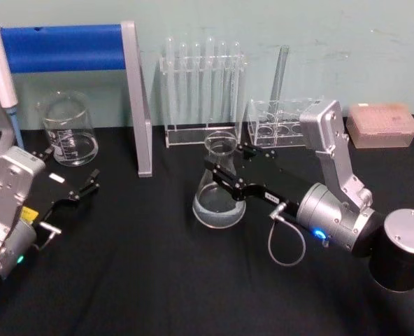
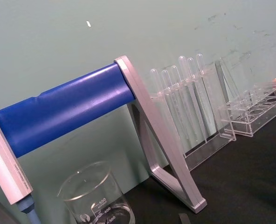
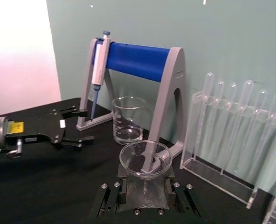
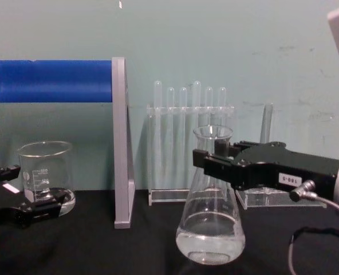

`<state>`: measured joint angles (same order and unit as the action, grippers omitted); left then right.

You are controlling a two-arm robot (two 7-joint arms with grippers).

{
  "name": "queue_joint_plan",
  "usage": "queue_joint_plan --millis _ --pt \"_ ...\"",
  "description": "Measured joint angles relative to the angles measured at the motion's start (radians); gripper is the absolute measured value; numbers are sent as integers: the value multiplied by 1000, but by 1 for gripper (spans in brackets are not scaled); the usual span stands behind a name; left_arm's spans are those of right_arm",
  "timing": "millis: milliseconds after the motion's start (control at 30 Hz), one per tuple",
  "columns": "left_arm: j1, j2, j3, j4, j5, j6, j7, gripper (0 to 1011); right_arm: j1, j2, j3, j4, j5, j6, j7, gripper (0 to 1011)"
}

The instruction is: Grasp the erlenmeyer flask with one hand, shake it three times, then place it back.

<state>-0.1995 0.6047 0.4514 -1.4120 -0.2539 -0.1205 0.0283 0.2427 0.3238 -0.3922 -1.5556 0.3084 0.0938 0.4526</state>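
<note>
Chest view: the right claw [image 4: 211,156] reaches in from the right edge and closes around the neck of the erlenmeyer flask [image 4: 211,229], one black finger crossing in front of the glass just under the flared lip. The flask stands upright near the middle of the black tabletop [image 4: 129,252], with a shallow layer of clear liquid lying level in its wide base. Whether the base rests on the cloth or sits just above it cannot be told. From the right wrist view, the neck sits squarely between the two fingers, which press against it on either side.

At the far left, the left claw [image 1: 67,169] hangs low over the tabletop with its fingers spread wide and nothing between them, just in front of a glass beaker [image 1: 69,131]. Behind the beaker stands a grey pipette stand [image 1: 137,98] with a blue crossbar, a pipette [image 3: 99,60] hanging at its end. A clear test tube rack [image 1: 203,87] stands against the green wall behind the flask, a second rack [image 1: 280,122] beside it.
</note>
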Motion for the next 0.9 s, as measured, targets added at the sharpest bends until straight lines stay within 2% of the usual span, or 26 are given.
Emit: queue_joint_plan --millis 233,900 --pt "0 0 0 0 0 0 0 1001 10 26 -21 29 36 -18 44 452" --pt "0 0 0 0 0 0 0 1001 36 76 -77 87 94 -94 124 453"
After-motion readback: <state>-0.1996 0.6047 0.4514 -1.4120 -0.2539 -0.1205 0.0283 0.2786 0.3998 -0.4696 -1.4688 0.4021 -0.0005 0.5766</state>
